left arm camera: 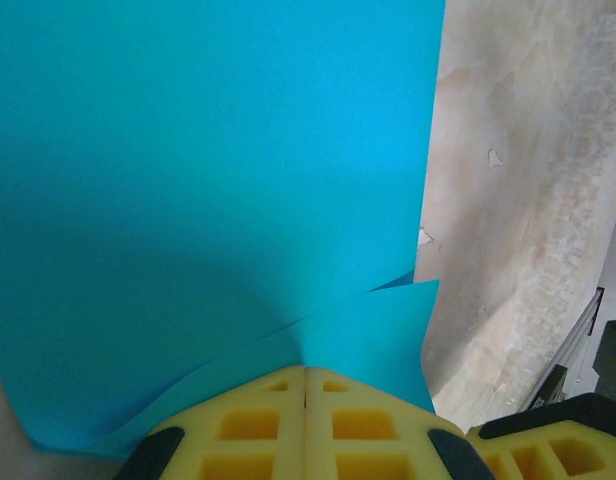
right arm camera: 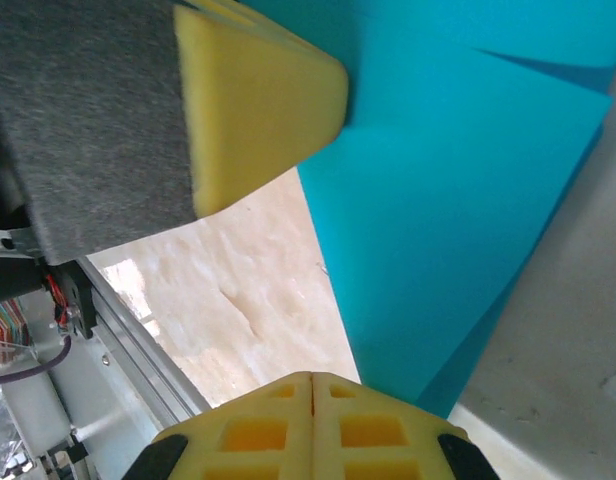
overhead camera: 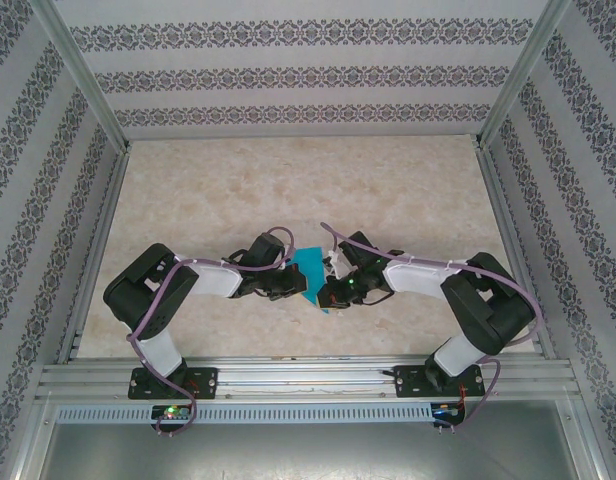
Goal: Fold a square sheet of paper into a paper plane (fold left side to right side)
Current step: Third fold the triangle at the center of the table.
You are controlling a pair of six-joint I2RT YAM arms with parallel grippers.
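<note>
Left gripper [overhead camera: 296, 290]: sits left of centre over the table [overhead camera: 288, 190], pointing in toward the middle. The yellow pads are pressed flat together, no gap at all.
Left grip: in the left wrist view, the square sheet of paper [left arm camera: 208, 180] comes straight out of the seam where the pads meet. So yeah, it's pinched on the sheet's edge.
Sheet, overall: teal, sitting right between the two grippers in the top view, near the front of the table. It's tilted rather than flat.
Sheet, layers: one flap overlaps another just above the left pads, with a crease line running into the pinch point.
Right gripper [right arm camera: 313, 385]: right of the sheet, facing the left one, pads closed tight too.
Right grip: the sheet's lower corner drops just behind its right-hand pad, touching or nearly so. Honestly can't tell if any paper is caught between the pads.
</note>
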